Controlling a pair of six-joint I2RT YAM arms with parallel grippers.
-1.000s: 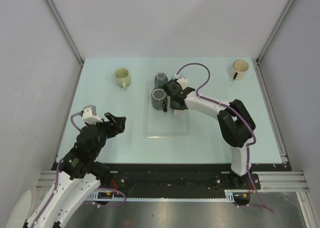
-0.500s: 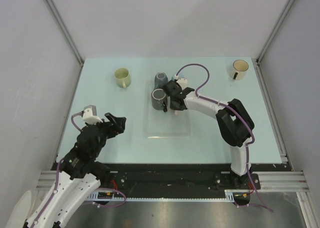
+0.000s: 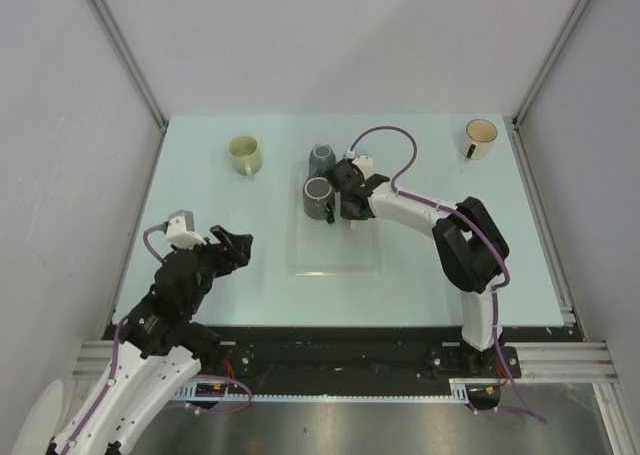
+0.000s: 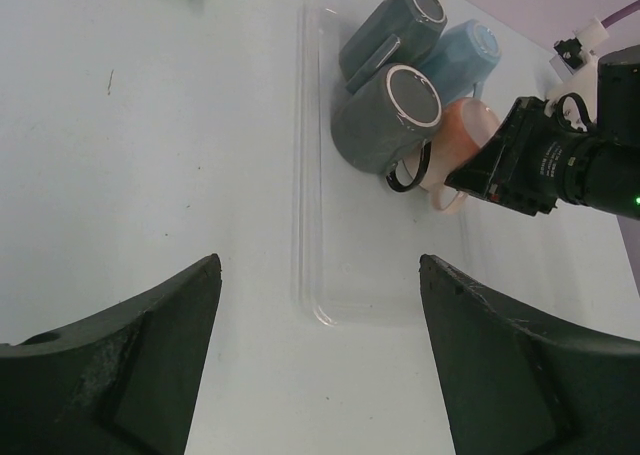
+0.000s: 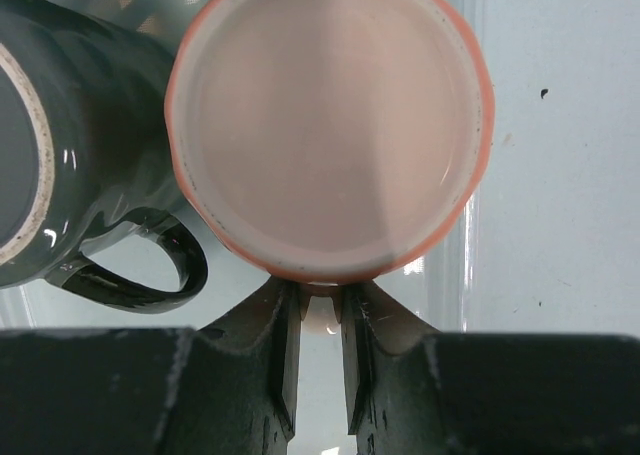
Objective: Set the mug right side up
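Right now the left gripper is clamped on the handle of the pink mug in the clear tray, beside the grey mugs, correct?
Not quite: it is the right gripper that is clamped on the handle of the pink mug in the clear tray, beside the grey mugs. The right wrist view shows this. The left gripper hangs open, apart from the tray.

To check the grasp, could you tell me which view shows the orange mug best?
Right wrist: the orange mug fills the frame, with the right pincer shut on its handle. Left wrist shows only part of its side; from the top, the arm hides it.
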